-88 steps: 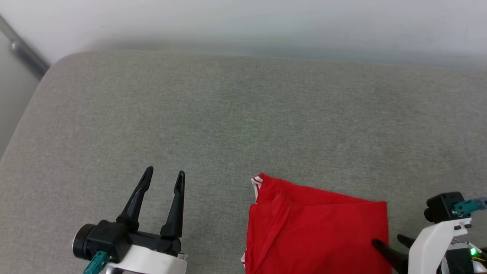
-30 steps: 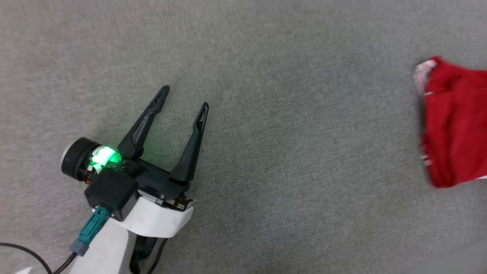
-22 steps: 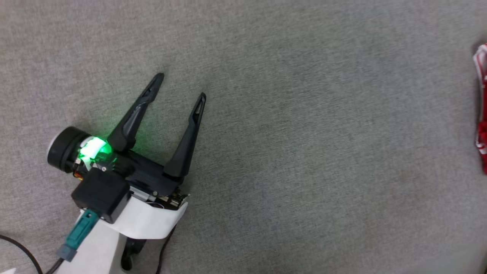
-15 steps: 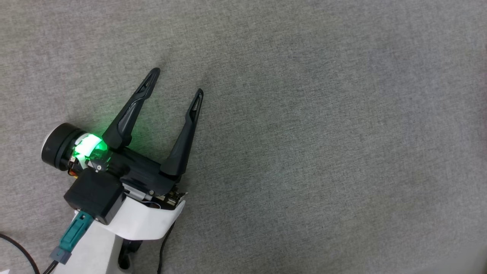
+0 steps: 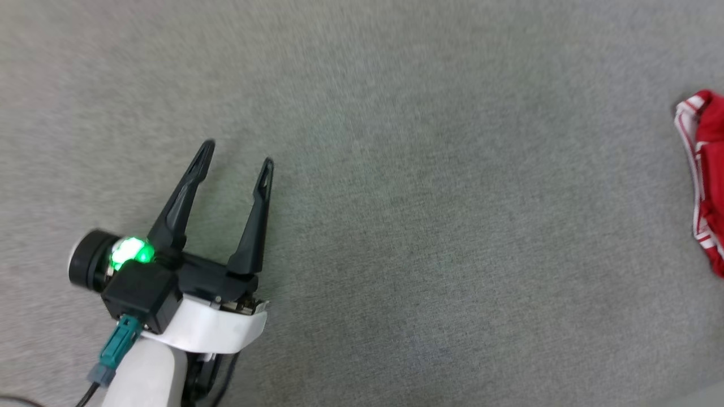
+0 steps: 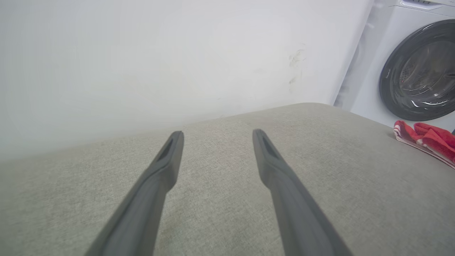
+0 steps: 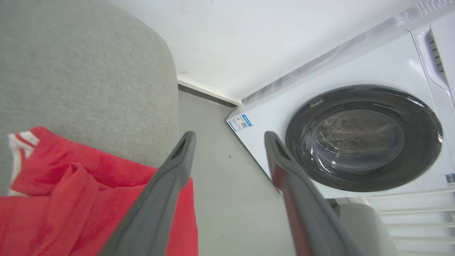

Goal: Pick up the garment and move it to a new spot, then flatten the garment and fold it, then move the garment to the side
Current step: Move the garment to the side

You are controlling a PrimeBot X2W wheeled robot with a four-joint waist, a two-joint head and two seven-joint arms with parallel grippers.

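The left gripper (image 5: 237,154) hovers low over the grey fabric worktop (image 5: 430,237). Its jaws are spread wide with nothing between them, and a green light (image 5: 131,252) glows at its wrist. In the left wrist view its two dark fingers (image 6: 273,167) point across the bare cloth towards a white wall (image 6: 142,53).

The garment (image 5: 710,169) lies well apart from that gripper at the far right of the head view. It is a bunched red heap with red-white striped trim along its near edge. In the right wrist view it sits near the worktop's rounded corner.

The right gripper (image 7: 229,134) hangs above the garment's edge with its jaws released. The grey floor (image 7: 213,199) and a white washing machine (image 7: 362,135) with a dark round door show through the gap. One finger crosses the red cloth in that view, but whether it touches the fabric is unclear from this angle.
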